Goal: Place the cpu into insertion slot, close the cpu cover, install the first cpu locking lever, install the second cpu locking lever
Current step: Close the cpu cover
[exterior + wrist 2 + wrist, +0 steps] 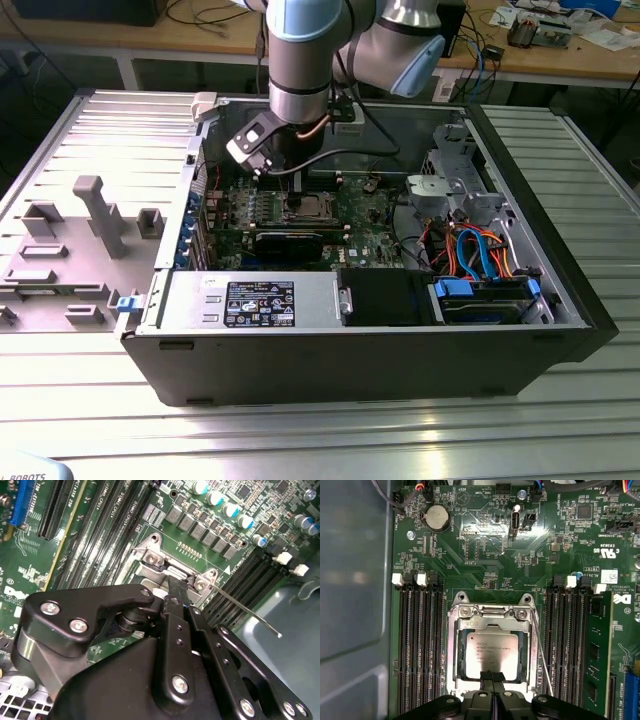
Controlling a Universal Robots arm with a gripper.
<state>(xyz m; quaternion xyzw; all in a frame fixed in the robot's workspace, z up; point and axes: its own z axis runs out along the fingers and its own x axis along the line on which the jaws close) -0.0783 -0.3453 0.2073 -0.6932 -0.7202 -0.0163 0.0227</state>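
Observation:
The cpu [492, 650] lies flat in the insertion slot [310, 208], its silver-grey top showing through the window of the cpu cover [454, 650]. That cover is folded down over it. My gripper [491, 674] is shut, its two black fingers pressed together, with the tips at the cover's near edge; nothing shows between them. In the second wrist view the gripper [175, 582] reaches down onto the socket's metal rim [150, 555]. A thin wire locking lever [540, 652] runs along one side of the socket and stands raised off the board [245, 611].
Long black memory slots [417, 645] flank the socket on both sides. A black graphics card [290, 240], the power supply [250, 300] and a drive cage with orange and blue cables [480, 260] crowd the case. A grey fixture [95, 215] sits outside at the exterior view's left.

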